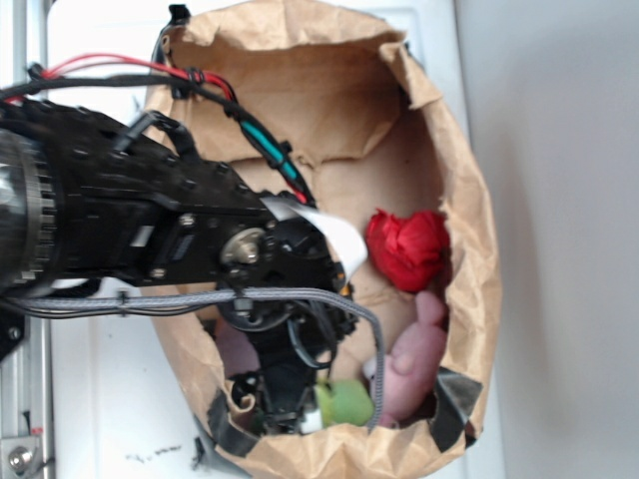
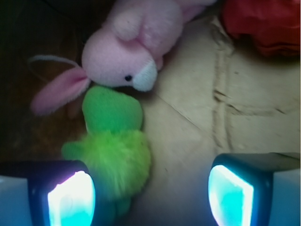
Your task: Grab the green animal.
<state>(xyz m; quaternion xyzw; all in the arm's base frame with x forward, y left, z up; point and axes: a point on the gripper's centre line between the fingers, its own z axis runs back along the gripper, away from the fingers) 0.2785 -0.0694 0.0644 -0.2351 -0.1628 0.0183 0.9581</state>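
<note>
The green animal [image 2: 115,141] is a small fuzzy lime-green plush lying on the paper floor of the bag, its smooth green head touching the pink plush. My gripper [image 2: 150,195] is open. Its two lit cyan pads [image 2: 70,200] stand far apart at the bottom of the wrist view. The toy's furry body sits just inside the left pad, with bare paper across the rest of the gap. In the exterior view the green animal [image 1: 344,401] shows beside the black gripper [image 1: 285,404], low in the bag.
A pink plush rabbit [image 2: 129,52] with long ears lies right behind the green toy. A red cloth ball [image 2: 263,23] rests farther off at the upper right. Crumpled brown paper bag walls [image 1: 469,200] surround everything. Grey cable [image 1: 369,339] hangs from the arm.
</note>
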